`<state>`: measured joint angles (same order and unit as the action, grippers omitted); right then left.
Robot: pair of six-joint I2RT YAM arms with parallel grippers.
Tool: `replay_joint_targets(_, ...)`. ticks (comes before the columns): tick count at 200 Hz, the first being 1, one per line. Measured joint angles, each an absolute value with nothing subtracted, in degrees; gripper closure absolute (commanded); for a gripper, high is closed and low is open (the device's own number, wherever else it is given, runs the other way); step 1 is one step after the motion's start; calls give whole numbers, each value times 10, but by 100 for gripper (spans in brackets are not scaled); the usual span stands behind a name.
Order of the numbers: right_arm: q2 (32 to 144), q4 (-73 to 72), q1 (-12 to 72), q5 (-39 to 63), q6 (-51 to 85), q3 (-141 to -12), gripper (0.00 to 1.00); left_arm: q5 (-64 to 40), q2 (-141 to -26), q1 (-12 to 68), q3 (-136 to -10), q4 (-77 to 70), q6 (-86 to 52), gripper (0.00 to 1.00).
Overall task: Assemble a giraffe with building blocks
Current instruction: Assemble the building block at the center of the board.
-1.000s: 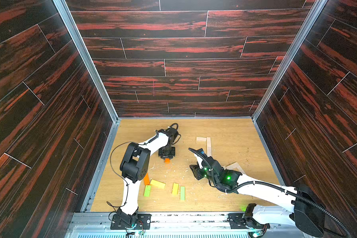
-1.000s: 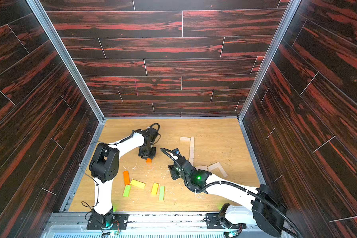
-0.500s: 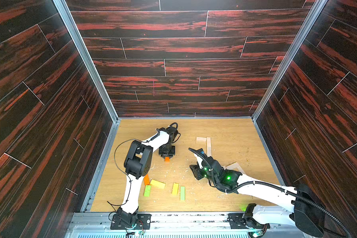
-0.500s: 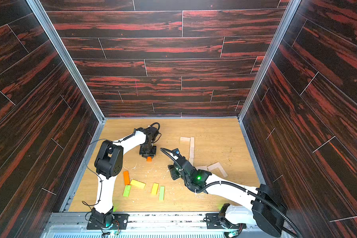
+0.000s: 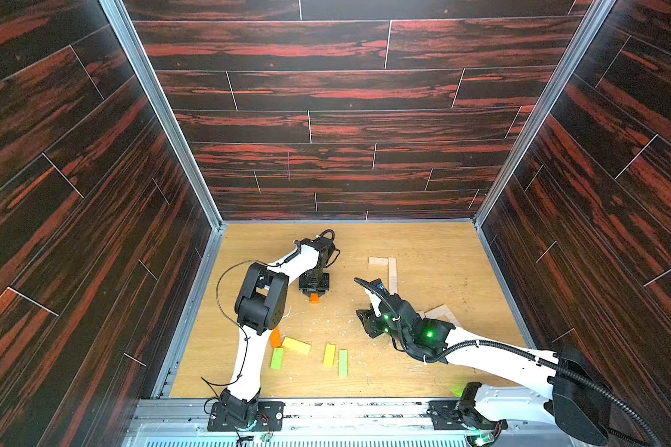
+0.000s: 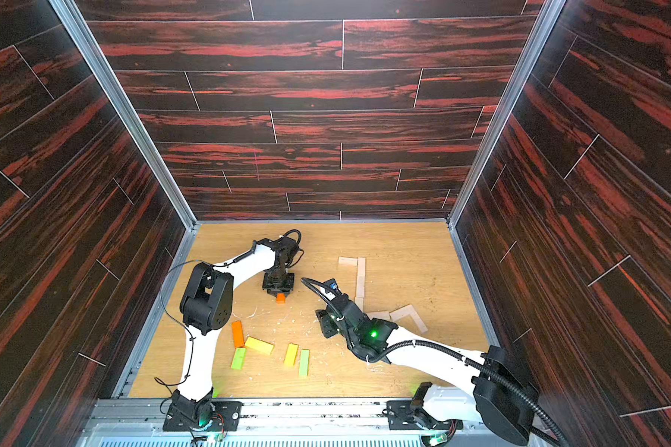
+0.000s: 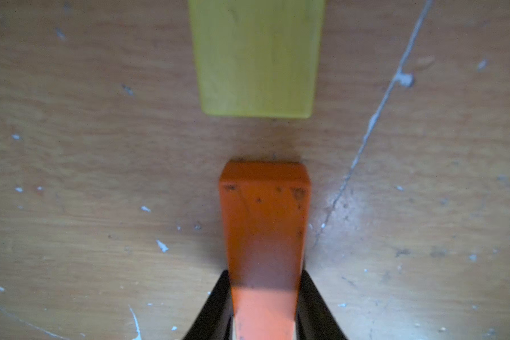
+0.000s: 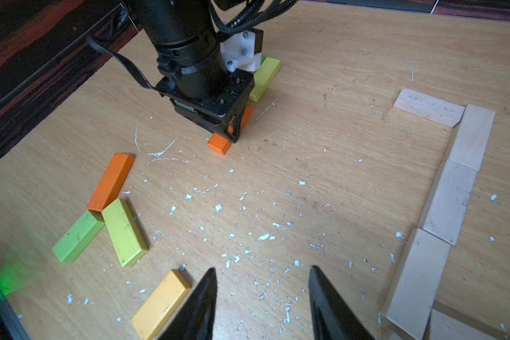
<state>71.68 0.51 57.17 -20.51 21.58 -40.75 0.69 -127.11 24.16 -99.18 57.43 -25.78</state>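
Left claw (image 7: 265,276) clenched on a flat orange plank (image 7: 264,212); right claw (image 8: 262,272) gapes, empty.
Scuffed, white-flecked wooden table (image 8: 321,164); smooth pale planks (image 8: 448,203) laid end to end.

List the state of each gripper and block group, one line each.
left gripper: shut on held orange block
right gripper: open, empty
held orange block: clamped between the jaws
yellow block: lying flat, free
pale planks: lying flat, end to end
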Motion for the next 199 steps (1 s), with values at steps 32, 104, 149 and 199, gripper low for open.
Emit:
replay_joint_targets(32,717,5,572,-205,216,-408,49,7,-1275,240,-1000,576,-257,72)
replay_joint_targets(104,717,5,572,-206,216,-408,49,7,-1289,231,-1020,586,-253,72)
replay_joint_targets(149,717,5,571,-205,216,-408,49,7,-1295,230,-1031,595,-252,69)
replay_joint_targets(199,717,5,571,-206,214,-408,49,7,-1303,229,-1044,600,-247,51)
